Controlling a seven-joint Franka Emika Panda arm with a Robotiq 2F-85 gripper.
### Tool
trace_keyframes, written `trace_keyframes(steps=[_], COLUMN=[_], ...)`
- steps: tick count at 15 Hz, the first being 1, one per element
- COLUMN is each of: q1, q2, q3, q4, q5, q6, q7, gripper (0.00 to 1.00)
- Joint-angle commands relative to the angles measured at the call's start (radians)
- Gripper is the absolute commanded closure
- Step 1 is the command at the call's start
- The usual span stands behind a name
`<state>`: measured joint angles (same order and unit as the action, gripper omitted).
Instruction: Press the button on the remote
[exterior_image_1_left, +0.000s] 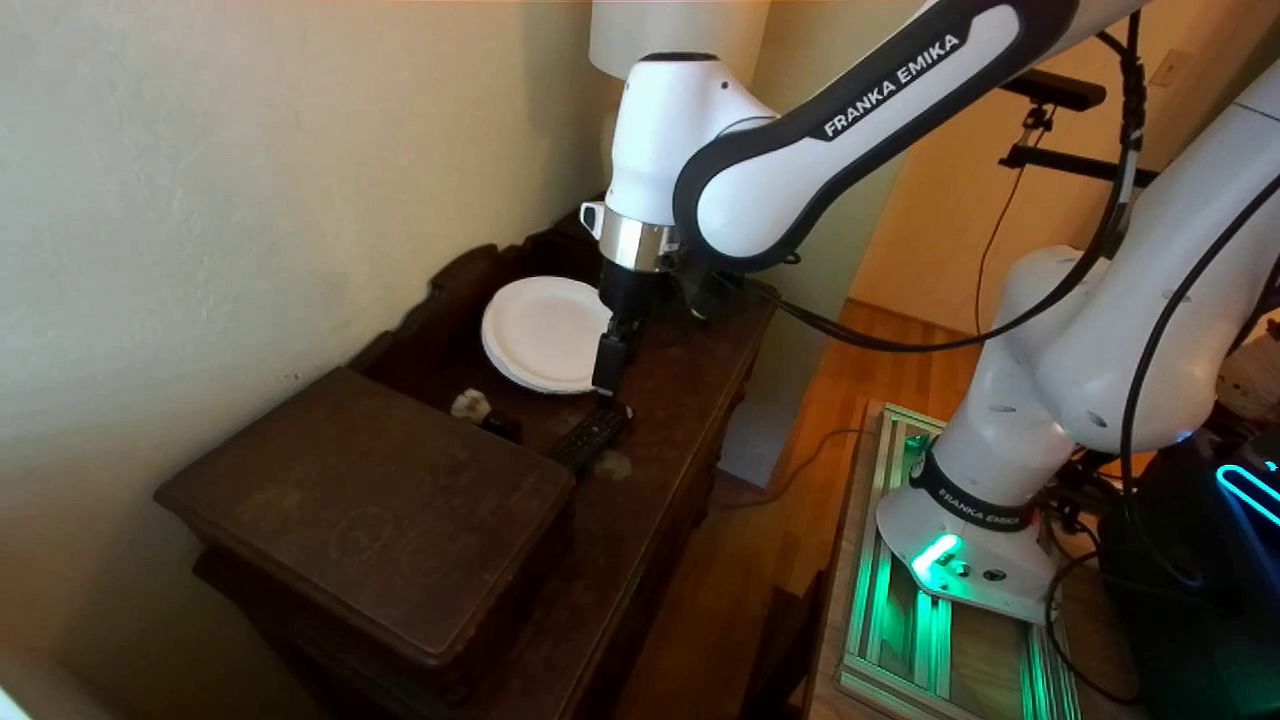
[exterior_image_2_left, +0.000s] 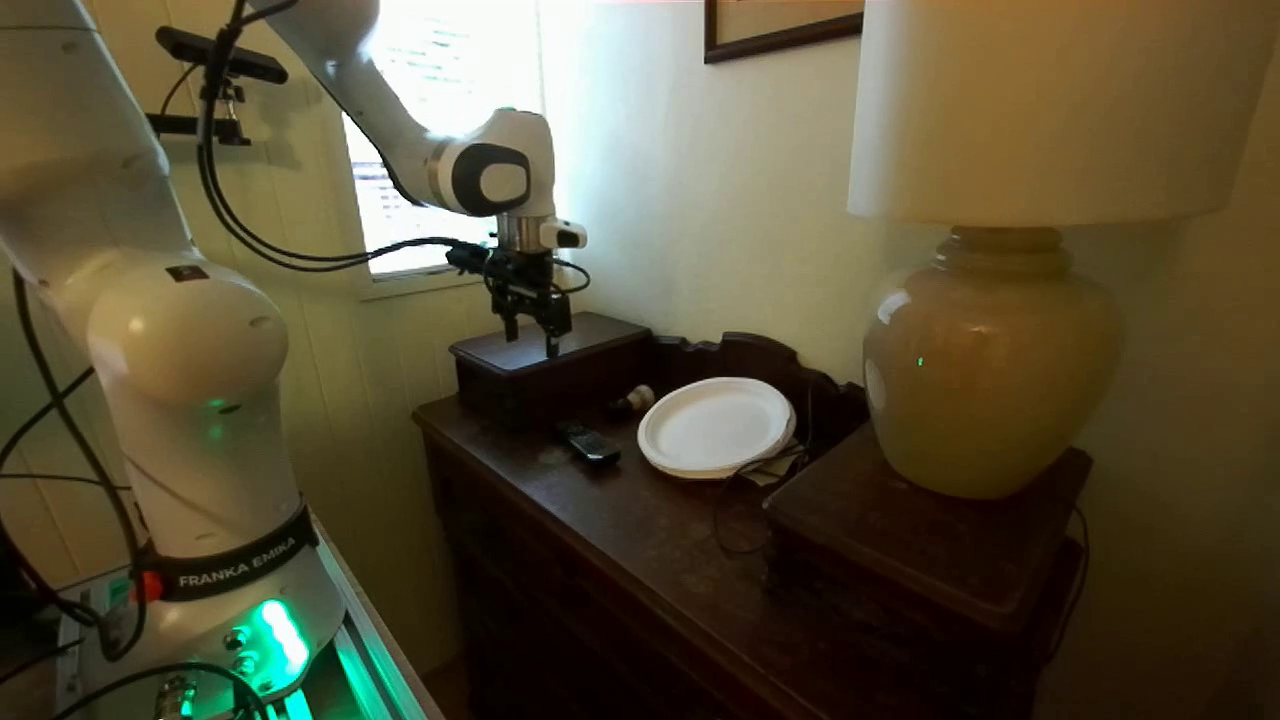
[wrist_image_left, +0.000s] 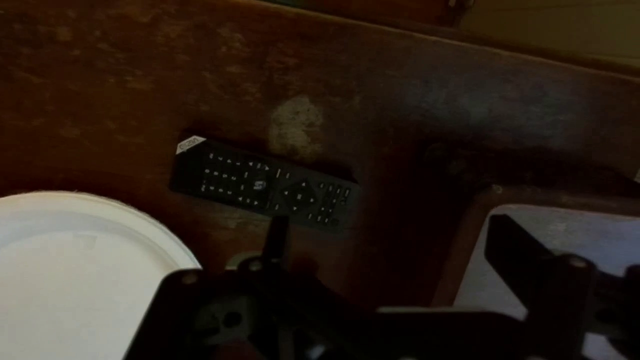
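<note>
The remote is a slim black handset (exterior_image_1_left: 592, 437) lying flat on the dark wooden dresser. It also shows in an exterior view (exterior_image_2_left: 589, 442) and, with its buttons facing up, in the wrist view (wrist_image_left: 265, 186). My gripper (wrist_image_left: 389, 220) is open and empty, its two fingers wide apart. In the wrist view one fingertip appears just below the remote's lower edge and the other over the raised box. In an exterior view the gripper (exterior_image_2_left: 531, 345) hangs above the dresser, apart from the remote; it also shows in an exterior view (exterior_image_1_left: 607, 372).
White plates (exterior_image_1_left: 548, 335) lie beside the remote. A raised wooden box (exterior_image_1_left: 370, 510) stands at the remote's other end. A small object with a pale round end (exterior_image_2_left: 640, 397) lies near the back. A lamp (exterior_image_2_left: 985, 370) stands on another raised box (exterior_image_2_left: 930, 530). A thin cable trails near the plates.
</note>
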<state>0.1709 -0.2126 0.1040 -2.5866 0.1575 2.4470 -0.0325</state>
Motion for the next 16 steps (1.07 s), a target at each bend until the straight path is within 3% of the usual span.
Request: trace_keyframes(steps=[1,6,9,10,11,16], q1=[-0.002,-0.002,-0.018,-0.023,-0.029,-0.024], q2=[0.017,0.042,0.114,0.140,0.163,0.278], q3=[0.004,0.002,0.011,0.015,0.019,0.020], q4=[0.002,0.011,0.030,0.036,0.040,0.079], q5=[0.009,0.013,-0.040,-0.067,-0.098,-0.218], q6=[-0.001,0.004,0.050,0.071,0.098,0.227], q7=[-0.017,-0.034,0.005,0.026,0.053,0.184], gripper=[0.00,0.00,0.00,0.08,0.26,0.62])
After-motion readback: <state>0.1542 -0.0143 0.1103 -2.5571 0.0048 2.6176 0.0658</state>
